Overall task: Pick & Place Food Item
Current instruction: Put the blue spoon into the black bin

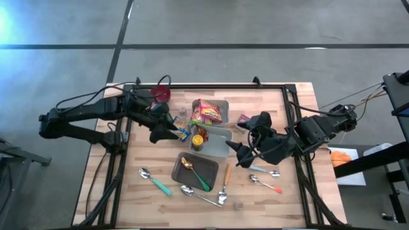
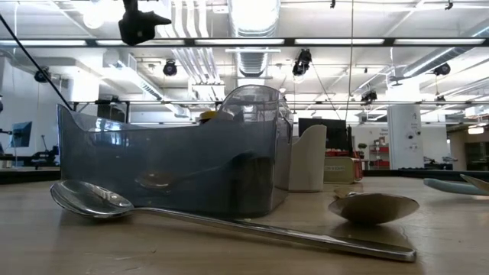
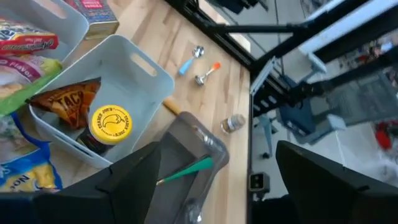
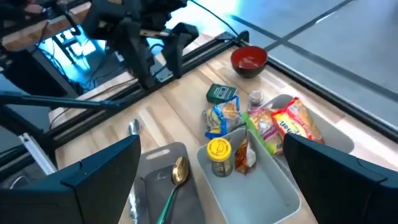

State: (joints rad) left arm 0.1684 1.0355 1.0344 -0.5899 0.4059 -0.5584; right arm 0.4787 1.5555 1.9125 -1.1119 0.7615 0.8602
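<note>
A jar with a yellow lid [image 1: 199,140] stands in the white bin [image 1: 220,145] at mid table, next to an orange snack packet [image 3: 65,99]. Bright snack packets [image 1: 208,113] fill the grey bin [image 1: 222,105] behind it. A blue and yellow packet [image 1: 183,133] lies on the table by the white bin's left side. My left gripper [image 1: 170,130] hovers open above that packet; its wrist view looks past the open fingers [image 3: 217,186] at the jar [image 3: 112,122]. My right gripper [image 1: 239,155] hangs open above the table, right of the white bin, with nothing between its fingers [image 4: 211,180].
A grey tray [image 1: 195,169] near the front holds a gold spoon [image 1: 186,163] with a green handle [image 1: 203,182]. Several loose spoons [image 1: 153,181] lie along the near edge. A red bowl [image 1: 161,94], a green box [image 4: 219,93] and a small shaker [image 4: 255,98] stand at the far left.
</note>
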